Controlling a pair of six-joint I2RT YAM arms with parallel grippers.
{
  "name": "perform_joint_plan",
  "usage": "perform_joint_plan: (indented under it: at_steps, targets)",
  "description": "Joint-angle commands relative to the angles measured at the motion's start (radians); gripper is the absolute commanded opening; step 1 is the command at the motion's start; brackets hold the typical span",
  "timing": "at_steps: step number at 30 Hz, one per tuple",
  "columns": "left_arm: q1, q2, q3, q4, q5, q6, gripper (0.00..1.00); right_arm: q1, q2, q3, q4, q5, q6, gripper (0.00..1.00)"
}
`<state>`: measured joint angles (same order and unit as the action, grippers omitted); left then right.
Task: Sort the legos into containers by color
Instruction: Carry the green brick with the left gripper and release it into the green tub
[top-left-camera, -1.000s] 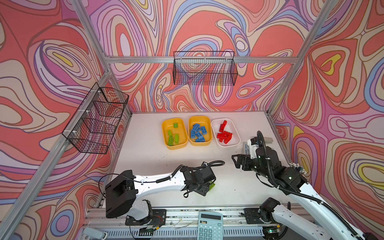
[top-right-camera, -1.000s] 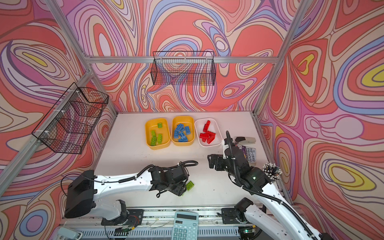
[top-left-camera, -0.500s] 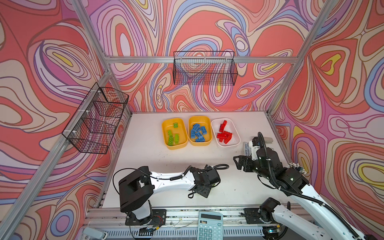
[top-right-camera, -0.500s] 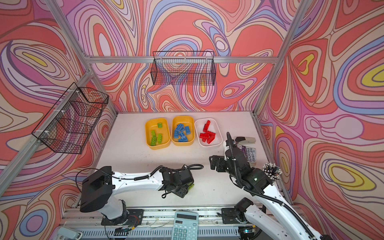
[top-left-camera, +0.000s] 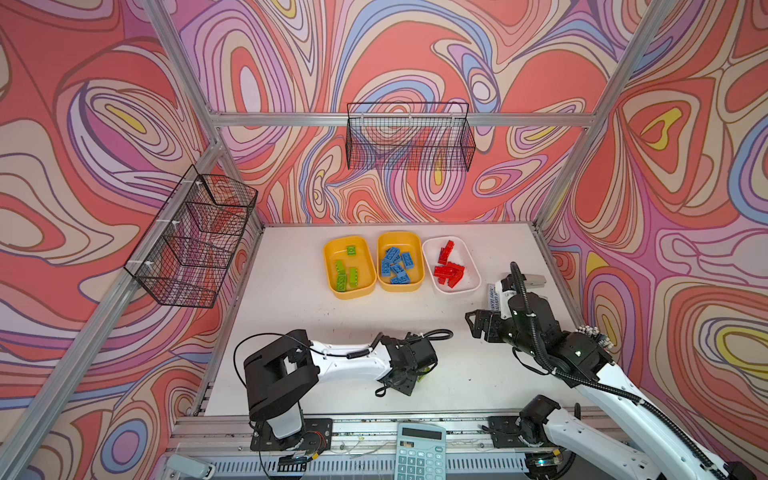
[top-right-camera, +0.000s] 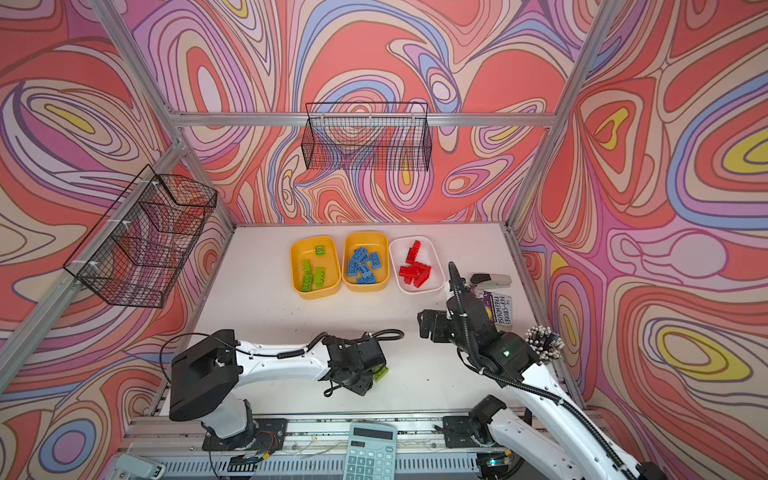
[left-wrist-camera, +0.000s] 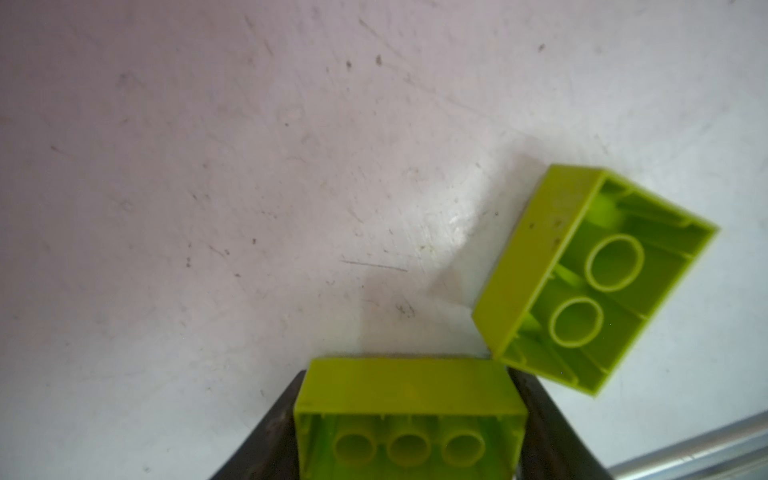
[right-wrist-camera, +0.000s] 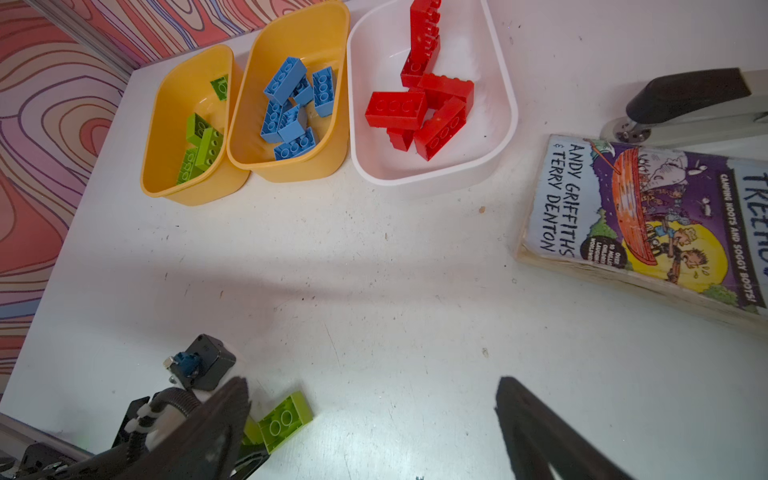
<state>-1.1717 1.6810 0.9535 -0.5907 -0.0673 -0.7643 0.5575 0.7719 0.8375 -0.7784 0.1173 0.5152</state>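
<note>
1. Lying nearest, on the front rail, is a calculator.
2. Just beyond it, low over the near part of the white table, the left gripper has its jaws closed on the held lime brick. A dark finger presses each end, and the brick's hollow underside faces the wrist camera.
3. The loose lime brick lies just beside it on the table, underside up, one corner close to the held one.
4. Farther back on the right, the right gripper hangs above bare table with its jaws spread wide and nothing between them.
5. A book and a stapler lie beyond it by the right edge.
6. Toward the back stand three tubs in a row, nearly touching:
   - the left yellow tub holds the green bricks;
   - the middle yellow tub holds the blue bricks;
   - the white tub holds the red bricks.
7. Farthest, the back wire basket hangs on the rear wall.
</note>
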Motion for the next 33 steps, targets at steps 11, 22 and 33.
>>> perform_joint_plan:
  at_steps: [11, 22, 33]
  targets:
    - [0.09, -0.072, 0.027, -0.122, -0.009, 0.019, 0.31, 0.0, 0.033, 0.064, -0.012, 0.03, 0.01, 0.98]
    - [0.347, -0.129, 0.239, -0.309, -0.056, 0.18, 0.31, 0.0, 0.121, 0.119, 0.025, 0.006, 0.018, 0.98]
    - [0.786, 0.166, 0.725, -0.34, 0.0, 0.327, 0.33, 0.0, 0.278, 0.114, 0.164, -0.143, 0.042, 0.98]
